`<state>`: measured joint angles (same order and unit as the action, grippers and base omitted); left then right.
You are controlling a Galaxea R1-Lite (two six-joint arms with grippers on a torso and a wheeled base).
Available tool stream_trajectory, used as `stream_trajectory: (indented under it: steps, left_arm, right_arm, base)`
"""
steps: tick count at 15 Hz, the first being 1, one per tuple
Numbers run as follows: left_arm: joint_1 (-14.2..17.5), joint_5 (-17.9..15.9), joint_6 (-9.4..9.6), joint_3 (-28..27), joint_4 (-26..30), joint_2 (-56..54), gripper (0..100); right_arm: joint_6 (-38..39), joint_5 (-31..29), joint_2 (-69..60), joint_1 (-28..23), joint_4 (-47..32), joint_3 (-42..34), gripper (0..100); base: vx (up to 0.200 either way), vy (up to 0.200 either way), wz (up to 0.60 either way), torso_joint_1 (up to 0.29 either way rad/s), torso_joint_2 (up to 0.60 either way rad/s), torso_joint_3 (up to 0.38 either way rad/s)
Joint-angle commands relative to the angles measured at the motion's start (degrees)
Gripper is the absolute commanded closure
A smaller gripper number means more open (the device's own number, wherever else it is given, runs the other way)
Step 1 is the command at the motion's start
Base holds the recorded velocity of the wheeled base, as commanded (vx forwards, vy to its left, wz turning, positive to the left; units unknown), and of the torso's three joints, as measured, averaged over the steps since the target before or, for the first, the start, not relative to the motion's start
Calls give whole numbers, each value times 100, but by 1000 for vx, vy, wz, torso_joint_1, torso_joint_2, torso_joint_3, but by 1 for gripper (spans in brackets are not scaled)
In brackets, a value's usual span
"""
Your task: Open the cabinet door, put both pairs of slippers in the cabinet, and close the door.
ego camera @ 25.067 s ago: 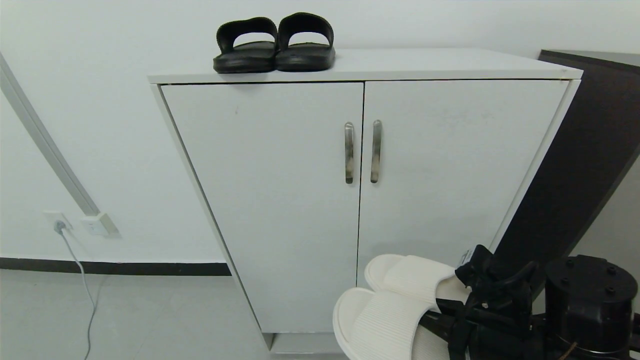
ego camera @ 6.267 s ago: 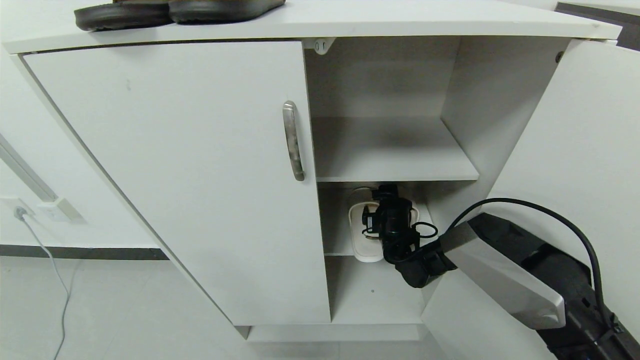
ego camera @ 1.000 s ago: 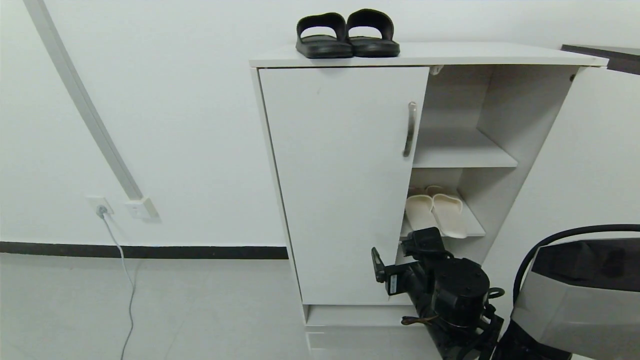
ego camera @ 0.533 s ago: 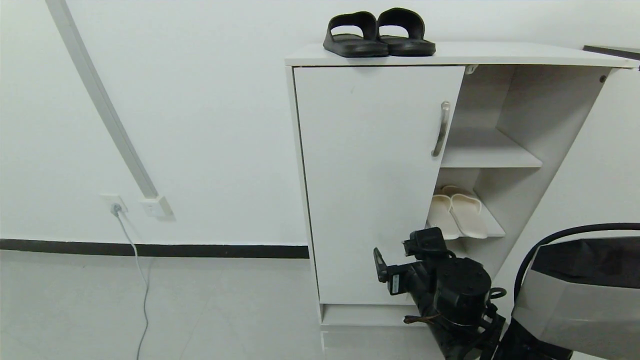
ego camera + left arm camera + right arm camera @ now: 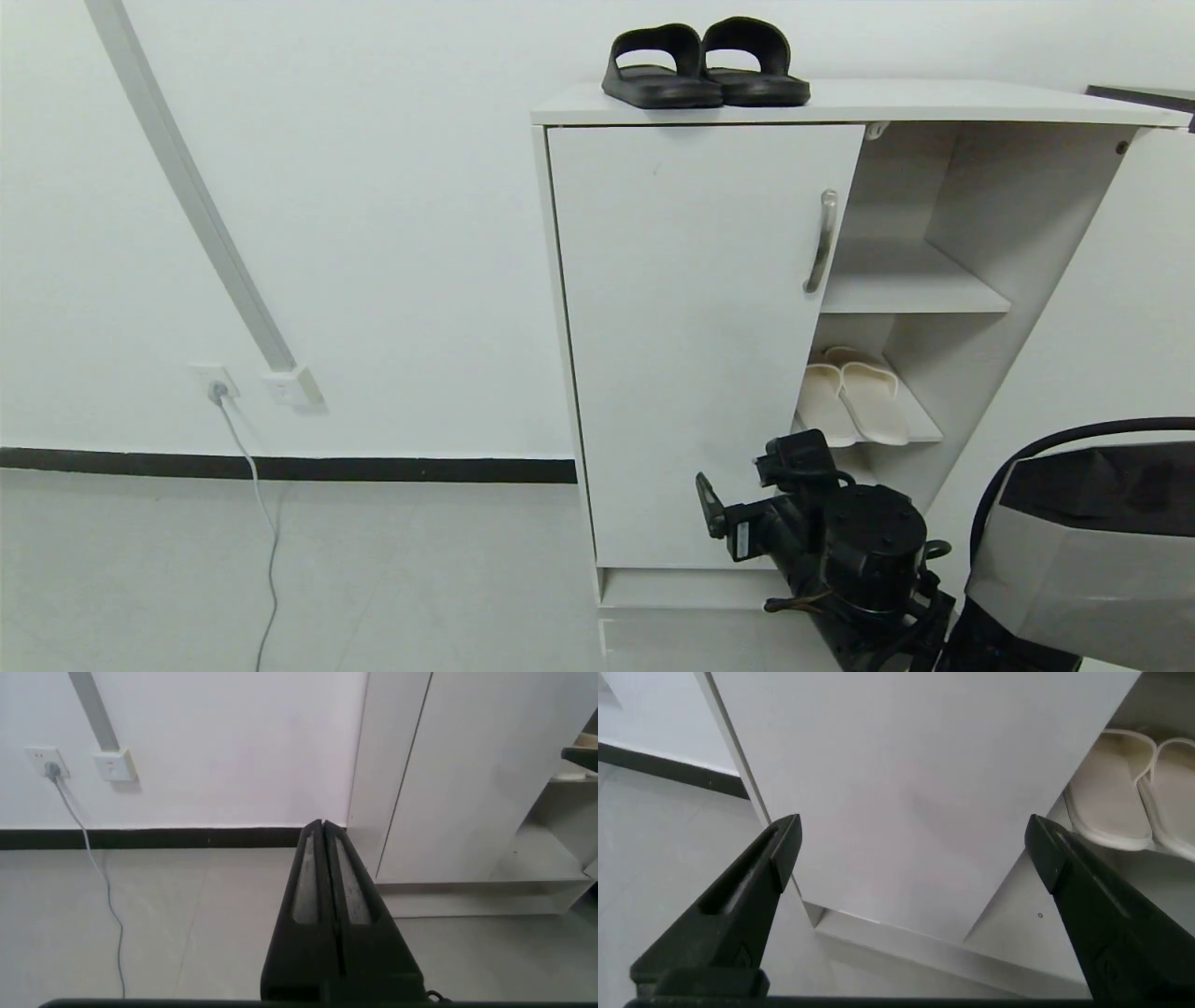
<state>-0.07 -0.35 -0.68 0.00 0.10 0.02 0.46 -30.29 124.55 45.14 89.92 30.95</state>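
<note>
The white cabinet (image 5: 700, 355) has its left door (image 5: 915, 775) closed and its right door (image 5: 1111, 280) swung open. The black slippers (image 5: 705, 65) stand side by side on the cabinet top. The white slippers (image 5: 854, 401) lie on the middle shelf inside, and they also appear as white slippers (image 5: 1130, 784) in the right wrist view. My right gripper (image 5: 747, 478) hangs low in front of the closed left door, near its bottom edge, open and empty. My left gripper (image 5: 322, 833) is shut on nothing, low over the floor to the left of the cabinet (image 5: 448, 765).
The upper shelf (image 5: 906, 280) is bare. A wall socket (image 5: 213, 381) with a cable running down to the floor and a slanted wall duct (image 5: 187, 187) lie left of the cabinet. Open grey floor (image 5: 280, 579) spreads to the left.
The head camera has swung, so the cabinet now sits farther right than a second ago. My right gripper stays open and has sunk slightly. The white slippers it held earlier now lie on the shelf.
</note>
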Motion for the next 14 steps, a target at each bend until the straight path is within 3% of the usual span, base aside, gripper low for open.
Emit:
stream_trajectory:
  steps: [1,6,9,14]
  left_arm:
    - [-1,0,-2,0,-1,6,100]
    - [-1,0,-11,0,-1,6,100]
    - [-1,0,-11,0,-1,-2,100]
    - [-1,0,-11,0,-1,-2,100]
  right_arm:
    - [-11,-3,43,3,8,7,0]
    - [-20,-3,69,-5,8,16,0]
    - [-20,-3,69,-5,8,25,0]
    - [-20,-3,69,-5,8,16,0]
  base:
    - [0,0,0,0,0,0]
    - [0,0,0,0,-17,-15]
    - [0,0,0,7,-194,-308]
    - [0,0,0,52,-498,-365]
